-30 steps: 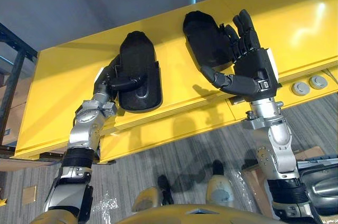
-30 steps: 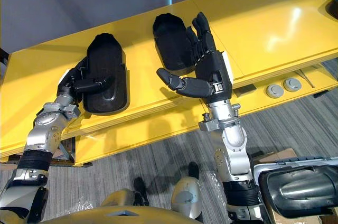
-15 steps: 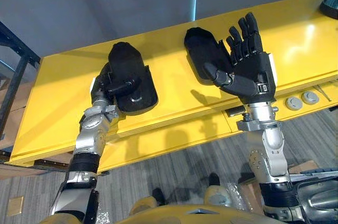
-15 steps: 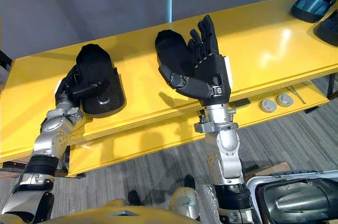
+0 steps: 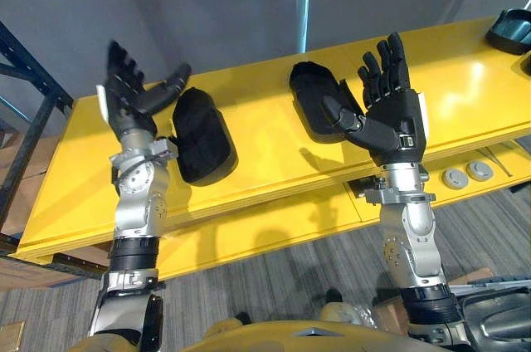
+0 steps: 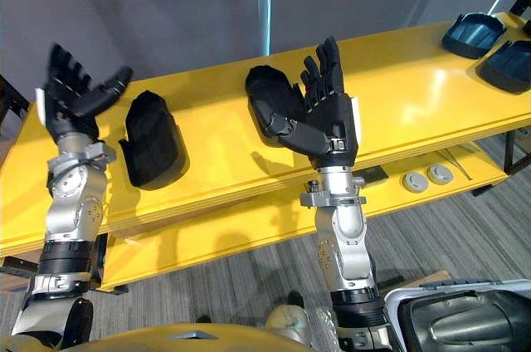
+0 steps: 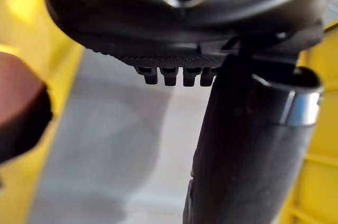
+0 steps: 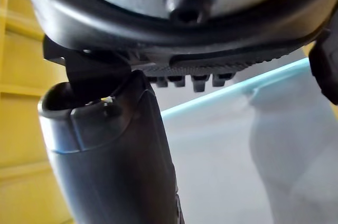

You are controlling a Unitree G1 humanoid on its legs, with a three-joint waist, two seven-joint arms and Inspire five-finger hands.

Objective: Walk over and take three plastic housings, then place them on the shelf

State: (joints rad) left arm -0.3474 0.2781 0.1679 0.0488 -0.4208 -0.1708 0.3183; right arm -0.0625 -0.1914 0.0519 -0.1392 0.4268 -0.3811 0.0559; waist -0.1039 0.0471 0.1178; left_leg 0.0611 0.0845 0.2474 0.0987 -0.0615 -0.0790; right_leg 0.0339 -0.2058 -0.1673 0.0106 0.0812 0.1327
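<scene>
Yellow shelf bears two housings; left hand and right hand hover splayed, empty. Likely light, stiff, slick: grip rims.

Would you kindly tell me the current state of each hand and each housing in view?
Left hand: open, raised, holding nothing.
Right hand: open, raised, holding nothing.
Left housing: lying on the yellow shelf, no longer held.
Right housing: lying on the shelf, partly behind the right hand.

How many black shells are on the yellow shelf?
2. One black shell beside the left hand, another partly behind the right hand. Two bluish shells lie at the shelf's far right end.
</scene>
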